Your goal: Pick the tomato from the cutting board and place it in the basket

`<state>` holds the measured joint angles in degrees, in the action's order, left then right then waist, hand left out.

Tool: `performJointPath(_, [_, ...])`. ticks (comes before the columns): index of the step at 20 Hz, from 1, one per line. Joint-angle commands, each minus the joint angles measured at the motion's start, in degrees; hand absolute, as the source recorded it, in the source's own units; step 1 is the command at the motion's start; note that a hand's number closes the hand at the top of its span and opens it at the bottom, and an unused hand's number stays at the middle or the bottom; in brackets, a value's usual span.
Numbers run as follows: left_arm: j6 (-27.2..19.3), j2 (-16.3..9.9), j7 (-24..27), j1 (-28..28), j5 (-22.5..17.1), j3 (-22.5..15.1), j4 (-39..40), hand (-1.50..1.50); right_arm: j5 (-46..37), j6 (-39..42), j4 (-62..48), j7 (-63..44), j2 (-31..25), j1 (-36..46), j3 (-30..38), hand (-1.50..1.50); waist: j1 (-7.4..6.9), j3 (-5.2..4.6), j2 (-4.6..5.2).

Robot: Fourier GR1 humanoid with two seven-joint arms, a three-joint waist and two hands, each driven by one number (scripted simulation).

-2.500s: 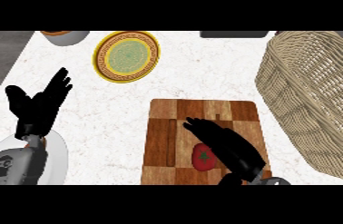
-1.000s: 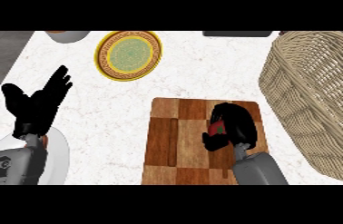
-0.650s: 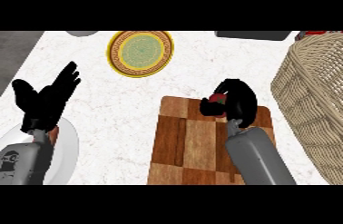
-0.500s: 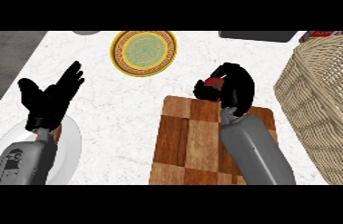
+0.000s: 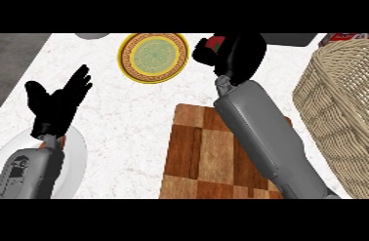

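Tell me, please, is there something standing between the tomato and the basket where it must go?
Nothing visible stands in the way. The right robot hand holds the tomato above the counter, beyond the cutting board. The basket lies to its right, with only bare counter between them. The plate is on the other side.

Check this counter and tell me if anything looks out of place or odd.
Nothing is spilled or broken. One oddity: the right hand holds the tomato far up the counter beside the yellow plate, off the cutting board and not over the basket at the right. The left hand rests open at the left.
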<state>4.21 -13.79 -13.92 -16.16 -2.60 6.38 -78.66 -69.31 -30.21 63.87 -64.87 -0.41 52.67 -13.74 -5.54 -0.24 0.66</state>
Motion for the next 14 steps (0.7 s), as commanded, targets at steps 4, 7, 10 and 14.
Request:
performJointPath(4, [0.2, -0.7, 0.6, 0.5, -0.3, 1.1, 1.1, 0.0, -8.6, 2.1, -7.6, -20.2, 0.4, 14.4, 3.4, 1.5, 1.51, 0.01, -0.61])
performJointPath(7, [-0.2, -0.6, 0.5, -0.7, 0.0, 1.0, 0.8, 0.0, -11.5, 1.4, -13.7, -19.3, 0.4, 19.0, 6.7, 1.5, 1.9, 0.08, -0.18])
performJointPath(10, [0.0, -0.1, 0.8, 0.5, -0.7, 1.5, 2.2, 0.0, -14.8, 2.9, -14.7, -20.3, 0.4, 22.9, 10.7, 1.5, 3.2, 0.07, -0.43])
performJointPath(14, [0.4, -2.3, -0.8, -1.6, -1.2, 3.0, 1.6, 0.0, -19.0, 1.6, -20.7, -18.7, -1.0, 25.6, 15.3, 1.5, 3.51, 0.12, -0.15])
